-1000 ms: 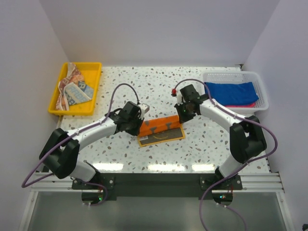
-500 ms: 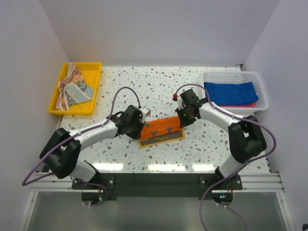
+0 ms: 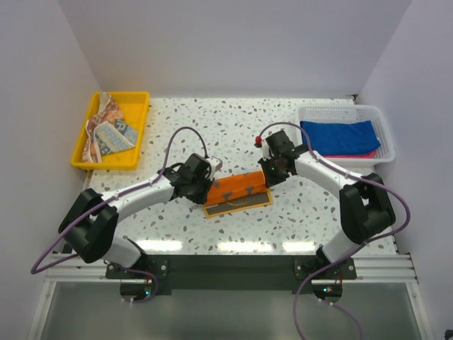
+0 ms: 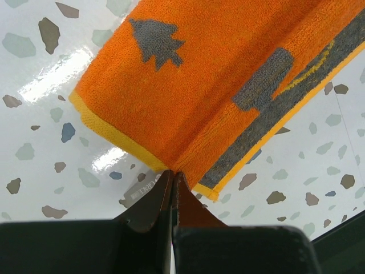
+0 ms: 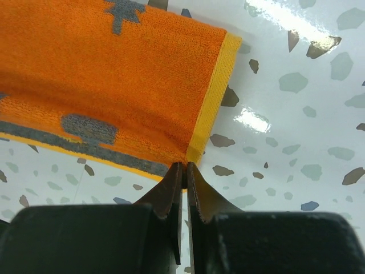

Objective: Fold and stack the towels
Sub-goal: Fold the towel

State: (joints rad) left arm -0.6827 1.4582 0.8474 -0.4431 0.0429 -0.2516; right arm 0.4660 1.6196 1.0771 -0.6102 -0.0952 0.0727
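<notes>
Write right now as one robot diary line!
step: fold | orange towel: mid-table, partly folded | left fingers: shut on left end | right fingers: shut on right end | blue towel: in basket

pink towel (image 3: 352, 154): mostly hidden under the blue towel (image 3: 338, 134)
orange towel (image 4: 217, 74): runs past the top edge in both wrist views

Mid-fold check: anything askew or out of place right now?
The printed towel lies crumpled in the yellow tray, bunched over its left rim. The orange towel, pinched at its corners by the left gripper and right gripper, lies at a slant.
</notes>
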